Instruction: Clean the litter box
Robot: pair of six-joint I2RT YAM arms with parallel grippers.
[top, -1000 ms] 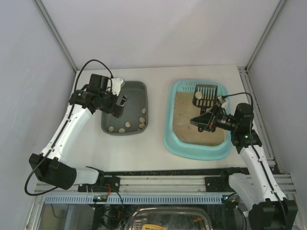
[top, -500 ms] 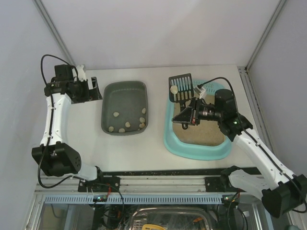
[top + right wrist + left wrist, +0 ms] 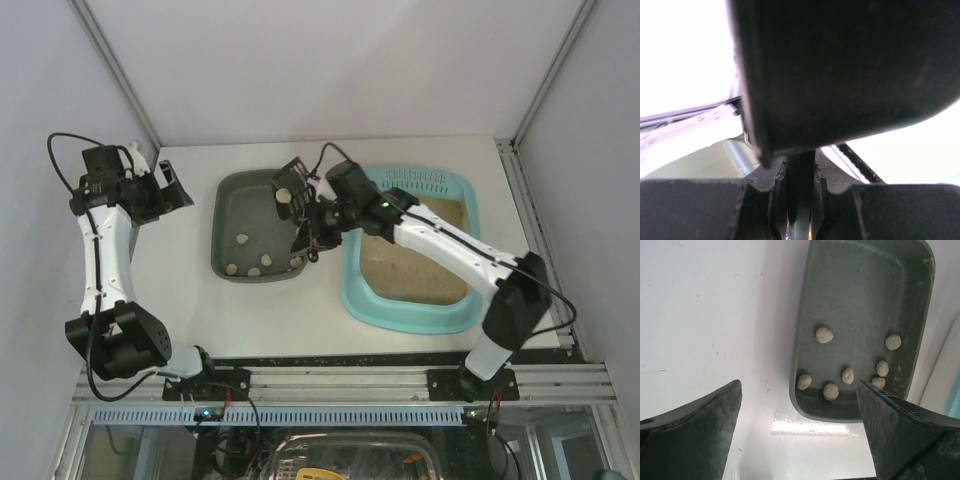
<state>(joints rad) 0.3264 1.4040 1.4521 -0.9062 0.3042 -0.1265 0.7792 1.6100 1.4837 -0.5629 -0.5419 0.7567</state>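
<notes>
Though R wrist cam's blocked by scoop (image 3: pixel 297 168), top cam shows its clump (image 3: pixel 283 195).

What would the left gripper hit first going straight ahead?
Probably the near end of the dark grey rounded plastic tray, by its small beige lumps; the open left gripper aims there, depth unclear.

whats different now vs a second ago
The right gripper, shut on the scoop, swung left from over the litter box to above the grey tray, carrying a lump. The left gripper, open and empty, pulled back from the tray to the far left. Litter box, tray and the lumps already in it stayed put.
</notes>
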